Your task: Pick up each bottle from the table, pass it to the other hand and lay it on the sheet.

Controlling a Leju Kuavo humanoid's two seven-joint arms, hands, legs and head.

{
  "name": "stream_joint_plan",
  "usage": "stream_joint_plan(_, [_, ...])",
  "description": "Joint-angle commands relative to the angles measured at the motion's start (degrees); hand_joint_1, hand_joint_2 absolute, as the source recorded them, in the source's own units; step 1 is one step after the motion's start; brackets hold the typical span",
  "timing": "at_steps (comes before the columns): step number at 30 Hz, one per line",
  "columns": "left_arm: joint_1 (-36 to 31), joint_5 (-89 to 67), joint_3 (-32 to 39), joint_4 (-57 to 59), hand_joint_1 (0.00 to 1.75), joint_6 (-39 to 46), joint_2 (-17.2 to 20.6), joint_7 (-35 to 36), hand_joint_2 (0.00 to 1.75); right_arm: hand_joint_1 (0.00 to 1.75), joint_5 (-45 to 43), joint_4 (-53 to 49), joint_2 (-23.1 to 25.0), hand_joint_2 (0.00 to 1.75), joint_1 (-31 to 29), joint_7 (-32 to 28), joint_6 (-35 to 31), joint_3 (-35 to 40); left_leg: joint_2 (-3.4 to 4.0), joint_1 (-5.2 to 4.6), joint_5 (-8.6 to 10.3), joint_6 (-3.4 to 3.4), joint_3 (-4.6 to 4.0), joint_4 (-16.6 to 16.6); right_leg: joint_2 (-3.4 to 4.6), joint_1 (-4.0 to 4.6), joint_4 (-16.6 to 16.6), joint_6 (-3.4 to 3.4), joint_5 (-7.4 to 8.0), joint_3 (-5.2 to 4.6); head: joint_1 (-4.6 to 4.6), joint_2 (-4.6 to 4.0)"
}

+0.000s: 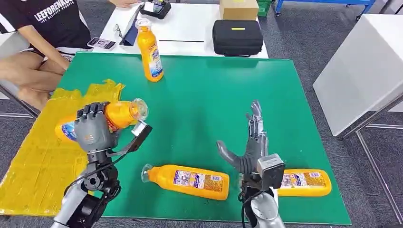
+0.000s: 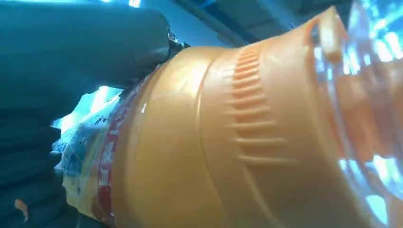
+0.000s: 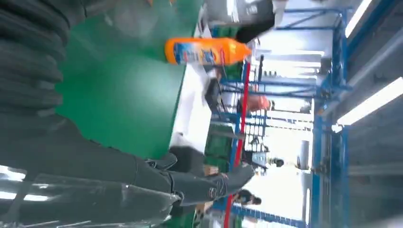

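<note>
1. Right hand (image 1: 252, 142): nearest the head camera, raised above the near edge of the green table (image 1: 214, 99). Fingers (image 3: 209, 183) straight and apart, thumb splayed to the side; nothing held.
2. Near-right bottle (image 1: 306, 183): orange, lying flat at the table's near right edge, partly hidden behind the right wrist. Untouched.
3. Near-centre bottle (image 1: 190, 179): orange, lying flat with its clear cap pointing toward the robot's left; between the two arms, apart from both hands.
4. Left hand (image 1: 94, 128): back of the hand toward the head camera, fingers clamped around a bottle.
5. Held bottle (image 1: 121, 114): orange, on its side in the left hand's grip, clear cap pointing toward the table's middle, base end toward the sheet. Lifted over the table's left part. Left wrist view shows its ribbed shoulder (image 2: 247, 118) and label close up.
6. Yellow sheet (image 1: 33, 161): crinkled plastic, spread on the green table, covering its left part.
7. Standing bottle (image 1: 150, 50): orange, upright near the table's far edge; seen also in the right wrist view (image 3: 206, 51).
8. White table (image 1: 190, 28): beyond the green one, carrying a black case (image 1: 237, 37), a cardboard box (image 1: 238, 8) and a phone (image 1: 100, 43).
9. Person (image 1: 43, 38): seated at the far left corner, dark printed shirt.
</note>
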Motion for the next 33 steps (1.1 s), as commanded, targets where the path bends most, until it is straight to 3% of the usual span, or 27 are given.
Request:
stream_joint_plan(1, [-7.0, -0.2, -15.5, 8.2, 1.75, -4.1, 8.1, 3.8, 1.75, 0.00, 0.0, -3.3, 0.2, 1.75, 1.2, 0.3, 0.0, -4.5, -0.05, -0.03, -0.18, 0.07, 0.37, 0.0, -0.03, 0.02, 0.0, -0.30, -0.16, 0.38, 0.02, 0.00])
stream_joint_plan(7, [-11.0, -0.2, -16.5, 24.4, 1.75, -4.9, 7.5, 2.5, 1.75, 0.00, 0.7, -8.2, 1.4, 1.75, 4.1, 1.4, 1.5, -9.0, -0.13, -0.04, -0.09, 0.02, 0.30, -0.1, -0.11, -0.01, 0.0, -0.28, -0.11, 0.30, 0.00, 0.00])
stream_joint_plan(13, [-13.2, -0.2, -14.3, 38.1, 1.75, -1.2, 6.2, -5.0, 1.75, 0.00, 2.1, -7.6, 2.7, 1.75, 2.6, 1.6, 3.5, -10.8, 0.03, -0.04, -0.16, 0.04, 0.42, 0.0, 0.06, 0.01, 0.0, -0.31, -0.11, 0.36, 0.00, 0.00])
stream_joint_plan(16, [-14.3, -0.2, -14.6, 40.5, 1.75, -1.2, 6.2, -5.4, 1.75, 0.00, 2.4, -7.9, 2.9, 1.75, 2.6, 1.8, 3.5, -10.8, -0.02, -0.02, -0.25, 0.06, 0.57, 0.0, 0.02, 0.05, 0.0, -0.43, -0.21, 0.52, 0.04, 0.00])
stream_joint_plan(17, [-14.5, -0.2, -15.5, 41.6, 1.75, -1.9, 6.3, -5.3, 1.75, 0.00, 2.5, -7.9, 3.0, 1.75, 2.6, 2.0, 3.6, -10.8, -0.01, -0.01, -0.10, 0.03, 0.24, 0.0, 0.01, 0.03, 0.0, -0.24, -0.07, 0.23, 0.02, 0.00])
stream_joint_plan(20, [-14.3, -0.2, -13.1, 42.8, 1.75, -1.1, 6.4, -7.4, 1.75, 0.00, 2.6, -8.0, 3.0, 1.75, 2.7, 2.2, 3.5, -11.0, 0.04, -0.02, -0.29, 0.06, 0.56, 0.1, 0.07, 0.04, 0.1, -0.45, -0.23, 0.48, 0.02, 0.00])
stream_joint_plan(21, [-14.2, -0.2, -13.0, 42.8, 1.75, -0.8, 6.6, -7.6, 1.75, 0.00, 2.6, -8.0, 3.0, 1.75, 2.7, 2.2, 3.5, -11.1, -0.01, -0.02, -0.11, 0.03, 0.24, 0.0, 0.01, 0.01, 0.0, -0.24, -0.09, 0.20, 0.02, 0.00])
stream_joint_plan(25, [-13.9, -0.2, -11.4, 44.3, 1.75, 1.4, 6.9, -8.6, 1.75, 0.00, 3.0, -7.3, 3.0, 1.75, 2.8, 2.5, 3.7, -11.7, 0.06, 0.00, -0.14, 0.04, 0.24, 0.0, 0.09, 0.03, 0.0, -0.24, -0.08, 0.22, 0.02, 0.00])
stream_joint_plan(33, [-14.2, -0.2, -10.9, 45.5, 1.75, 2.5, 6.5, -6.8, 1.75, 0.00, 4.3, -6.7, 3.1, 1.75, 2.4, 3.1, 3.6, -12.7, -0.01, -0.01, -0.17, 0.04, 0.39, 0.0, 0.03, 0.04, 0.0, -0.33, -0.13, 0.35, 0.02, 0.00])
